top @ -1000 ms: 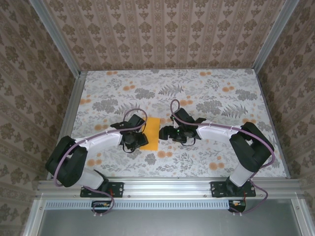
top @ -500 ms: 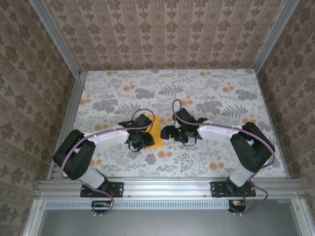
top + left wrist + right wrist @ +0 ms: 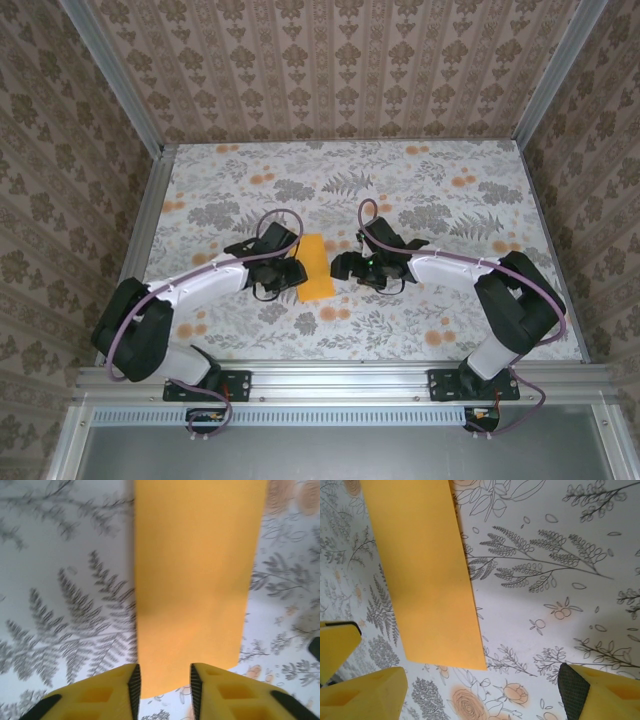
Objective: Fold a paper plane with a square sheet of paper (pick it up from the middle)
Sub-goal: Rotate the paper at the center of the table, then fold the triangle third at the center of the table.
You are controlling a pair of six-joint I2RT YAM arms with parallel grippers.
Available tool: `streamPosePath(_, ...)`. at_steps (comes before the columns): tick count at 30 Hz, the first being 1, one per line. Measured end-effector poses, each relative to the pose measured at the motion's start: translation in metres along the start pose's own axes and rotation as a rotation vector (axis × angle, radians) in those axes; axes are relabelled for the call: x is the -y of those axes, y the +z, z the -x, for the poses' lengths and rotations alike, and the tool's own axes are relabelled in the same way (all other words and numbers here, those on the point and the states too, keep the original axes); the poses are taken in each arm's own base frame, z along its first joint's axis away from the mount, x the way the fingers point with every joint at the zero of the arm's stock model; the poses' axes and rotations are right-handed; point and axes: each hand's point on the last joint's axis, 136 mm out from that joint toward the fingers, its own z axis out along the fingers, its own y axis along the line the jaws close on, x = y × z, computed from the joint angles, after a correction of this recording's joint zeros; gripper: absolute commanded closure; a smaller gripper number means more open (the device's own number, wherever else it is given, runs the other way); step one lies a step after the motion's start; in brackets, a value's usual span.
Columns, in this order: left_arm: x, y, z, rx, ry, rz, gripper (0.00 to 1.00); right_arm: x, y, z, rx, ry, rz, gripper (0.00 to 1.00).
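Note:
The square sheet of paper [image 3: 316, 268] lies flat on the floral table as a narrow orange-yellow strip between my two grippers. My left gripper [image 3: 292, 272] sits at the strip's left edge. In the left wrist view its yellow fingers [image 3: 117, 690] stand a little apart, and the paper [image 3: 195, 580] runs away from the gap with its near edge between the pads; the gripper [image 3: 165, 686] is closing. My right gripper [image 3: 342, 266] hovers just right of the strip, open wide [image 3: 477, 695]. The paper [image 3: 420, 570] lies to its left, untouched.
The floral tablecloth [image 3: 420, 190] stretches far behind and to both sides. Aluminium rails [image 3: 150, 220] border the table, and patterned walls rise behind it. Purple cables loop over both wrists.
The left gripper's jaws have narrowed, and it has shifted right to the paper's left edge. The right gripper has moved slightly to the right and stays wide open.

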Motion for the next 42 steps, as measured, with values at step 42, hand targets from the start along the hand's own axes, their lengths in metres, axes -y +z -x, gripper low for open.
streamPosePath(42, -0.017, 0.048, 0.029, -0.035, -0.135, -0.063, 0.82, -0.023, 0.031, -0.034, -0.163, 0.06, 0.095, 0.24)
